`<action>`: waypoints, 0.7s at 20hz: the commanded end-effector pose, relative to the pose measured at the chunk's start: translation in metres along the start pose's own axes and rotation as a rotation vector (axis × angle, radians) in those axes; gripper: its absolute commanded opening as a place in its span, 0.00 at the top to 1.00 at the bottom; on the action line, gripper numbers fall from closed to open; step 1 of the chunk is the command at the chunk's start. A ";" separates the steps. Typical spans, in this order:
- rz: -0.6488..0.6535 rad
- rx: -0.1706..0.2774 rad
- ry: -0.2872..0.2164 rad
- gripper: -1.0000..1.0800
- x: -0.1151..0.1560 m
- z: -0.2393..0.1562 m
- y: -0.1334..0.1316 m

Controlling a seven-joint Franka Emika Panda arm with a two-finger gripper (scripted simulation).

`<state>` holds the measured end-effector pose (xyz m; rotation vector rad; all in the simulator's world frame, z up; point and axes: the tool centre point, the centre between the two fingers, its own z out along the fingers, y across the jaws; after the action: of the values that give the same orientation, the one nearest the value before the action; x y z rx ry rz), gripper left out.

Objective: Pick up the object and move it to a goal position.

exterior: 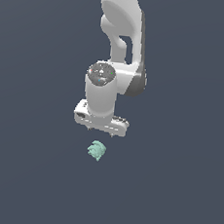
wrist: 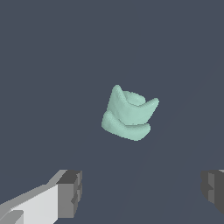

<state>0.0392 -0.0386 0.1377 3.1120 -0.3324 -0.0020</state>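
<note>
Pincer [wrist: 142, 192] is hovering wide open, gripping nothing, above the lump [exterior: 96, 150], which is lying on the worktop [exterior: 24, 173], no edge in view. Best to centre over it, descend straight, then squeeze across the ridged flanks.

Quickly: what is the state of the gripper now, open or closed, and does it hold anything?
Gripper: open, holding nothing; the mint-green object lies apart from its fingers.
</note>
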 end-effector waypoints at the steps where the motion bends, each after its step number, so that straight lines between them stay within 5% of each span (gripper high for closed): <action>1: 0.070 0.003 -0.001 0.04 0.010 0.010 0.001; 14: 0.310 0.011 -0.002 0.04 0.041 0.045 0.003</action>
<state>0.0763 -0.0503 0.0952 3.0407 -0.7847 -0.0014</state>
